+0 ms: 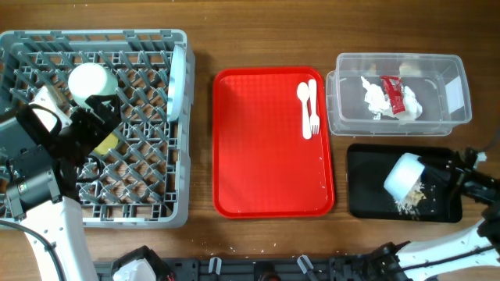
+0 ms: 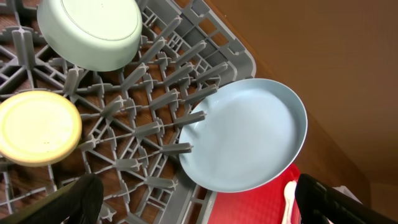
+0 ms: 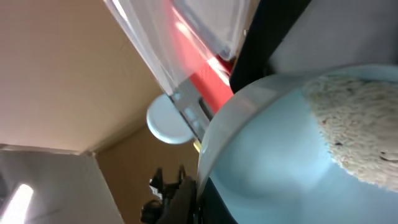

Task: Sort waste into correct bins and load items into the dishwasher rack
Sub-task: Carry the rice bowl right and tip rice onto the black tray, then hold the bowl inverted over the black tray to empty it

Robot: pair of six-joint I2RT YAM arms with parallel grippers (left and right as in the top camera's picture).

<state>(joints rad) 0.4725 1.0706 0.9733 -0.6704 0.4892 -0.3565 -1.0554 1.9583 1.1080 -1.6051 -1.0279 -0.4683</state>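
Note:
The grey dishwasher rack (image 1: 156,199) holds an upturned pale bowl (image 1: 92,80), a pale blue plate (image 1: 178,78) standing on edge, and a yellow cup (image 1: 108,143). My left gripper (image 1: 98,109) hovers over the rack, open and empty (image 2: 199,202); its view shows the bowl (image 2: 90,28), cup (image 2: 37,127) and plate (image 2: 249,134). My right gripper (image 1: 433,165) is shut on the second bowl (image 1: 404,173), tipped over the black tray (image 1: 363,168). Rice scraps (image 1: 410,201) lie in the tray and stick inside the bowl (image 3: 354,130). The clear tub (image 1: 453,94) holds the napkin (image 1: 376,97) and red packet (image 1: 393,94).
The red serving tray (image 1: 266,148) lies in the middle, with a white spoon (image 1: 303,97) and fork (image 1: 313,109) at its far right corner. The clear tub stands directly behind the black tray.

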